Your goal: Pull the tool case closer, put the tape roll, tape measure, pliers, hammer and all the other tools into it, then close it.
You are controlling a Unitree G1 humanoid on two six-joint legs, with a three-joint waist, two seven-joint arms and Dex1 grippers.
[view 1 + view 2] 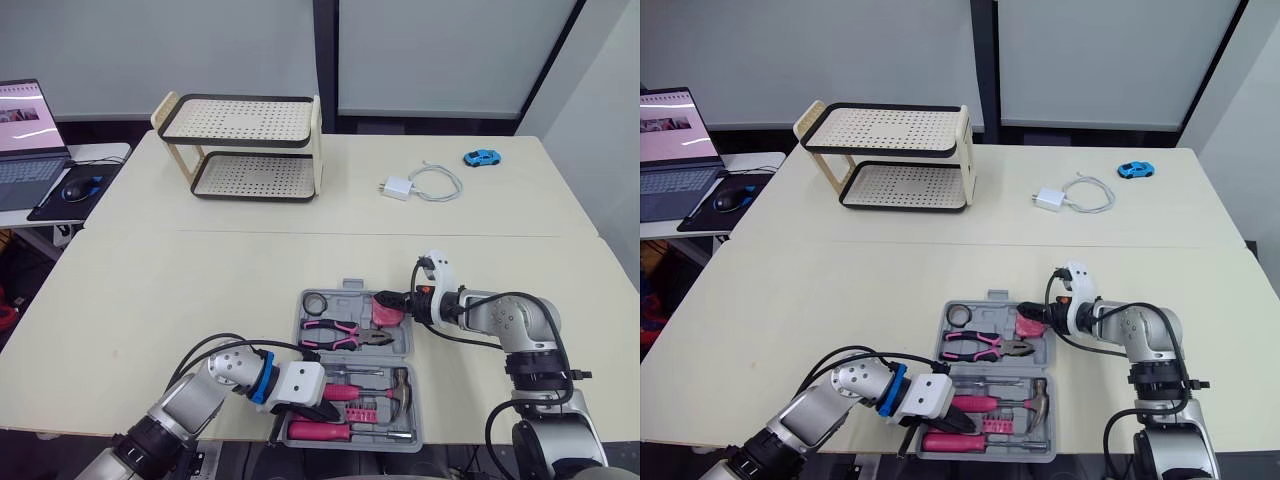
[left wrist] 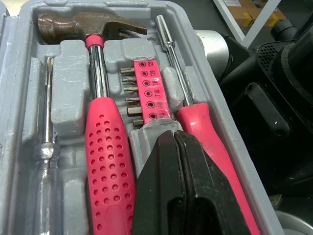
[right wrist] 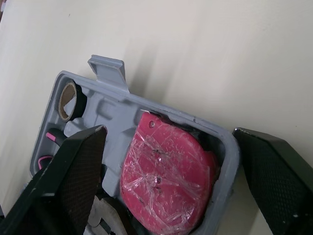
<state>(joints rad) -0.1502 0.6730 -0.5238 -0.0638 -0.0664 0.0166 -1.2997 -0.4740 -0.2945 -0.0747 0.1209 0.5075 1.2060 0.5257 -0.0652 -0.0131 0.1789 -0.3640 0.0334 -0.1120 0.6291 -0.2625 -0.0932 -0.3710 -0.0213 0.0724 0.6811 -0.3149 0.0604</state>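
A grey plastic tool case [image 1: 350, 291] lay open near the front edge of the cream counter [image 1: 200, 270]. Its far half held a black tape roll [image 1: 316, 303], pink-handled pliers [image 1: 345, 334] and a pink, film-wrapped tape measure [image 3: 166, 181]. The near half held a hammer with a pink perforated grip [image 2: 105, 166], a pink strip of screwdriver bits [image 2: 147, 88], a pink-handled screwdriver [image 2: 205, 129] and a clear-handled screwdriver [image 2: 46, 142]. The left gripper [image 2: 172, 134] hovered over the bit strip with its fingers pressed together, holding nothing. The right gripper [image 3: 168, 132] was spread wide on either side of the tape measure, gripping nothing. Farther back stood a cream two-tier perforated rack with black rims [image 1: 245, 145], a white charger with cable [image 1: 398, 187] and a small blue toy car [image 1: 481, 158]. An open laptop [image 1: 28, 140] sat on a side counter.
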